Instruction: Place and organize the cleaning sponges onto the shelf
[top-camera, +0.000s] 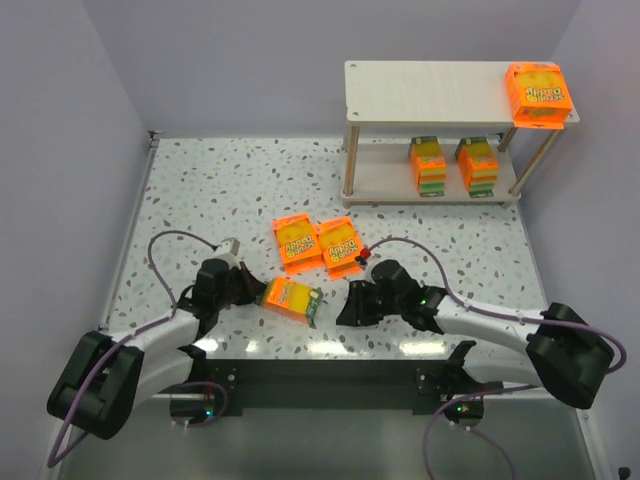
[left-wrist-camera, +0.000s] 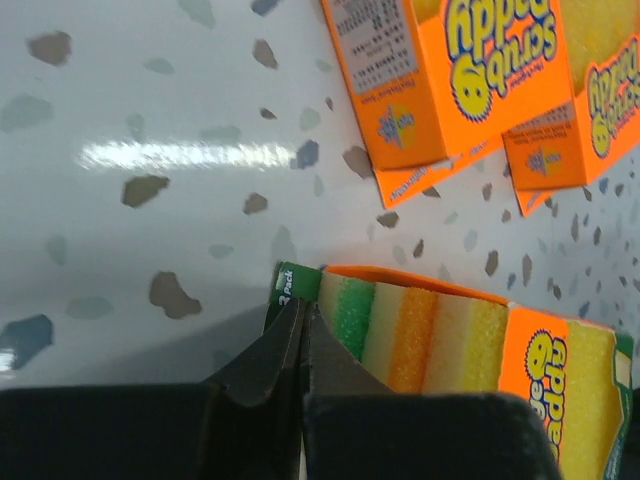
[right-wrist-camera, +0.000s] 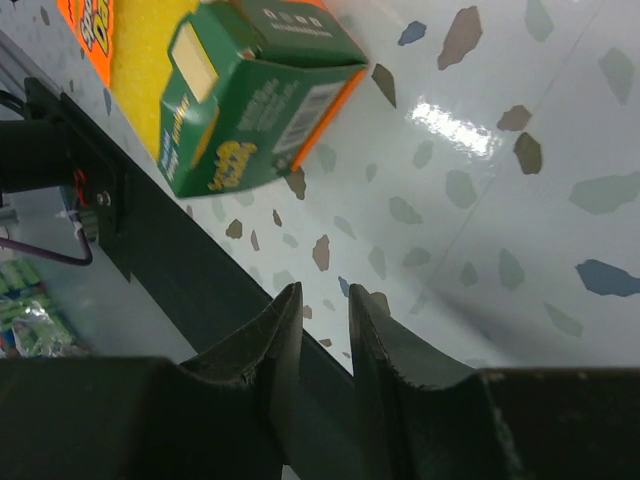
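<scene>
- Top view: left gripper (top-camera: 252, 288) sits low on the table (top-camera: 220, 190), with its tips at the 9 o'clock end of the near pack (top-camera: 291, 297); how far it is open is not readable here.
- Right gripper (top-camera: 350, 303) is just off the same pack's 3 o'clock end and holds nothing.
- Two flat packs (top-camera: 297, 243) (top-camera: 339, 247) lie side by side at 12 o'clock of the near pack.
- Shelf (top-camera: 420, 85) is at 1 o'clock; one pack (top-camera: 538, 95) lies on the right end of the top board, and two upright packs (top-camera: 428, 165) (top-camera: 477, 165) stand on the lower board.
- The table is white with grey speckles; the walls are plain pale lilac.
- Left wrist view: left gripper (left-wrist-camera: 303, 335) is pressed together to a thin slit with nothing seen inside; its tips meet the green end of the near pack (left-wrist-camera: 440, 345), which lies at 3 o'clock.
- Flat packs (left-wrist-camera: 440, 80) (left-wrist-camera: 590, 90) are at 1 o'clock; there is glare on the table (left-wrist-camera: 150, 120).
- Right wrist view: right gripper (right-wrist-camera: 322, 315) shows a narrow gap, empty, above the speckled table (right-wrist-camera: 500, 200).
- Near pack (right-wrist-camera: 250, 110), green back showing, is at 11 o'clock and apart from the tips.
- Black rail (right-wrist-camera: 190, 260) runs along the table edge.
</scene>
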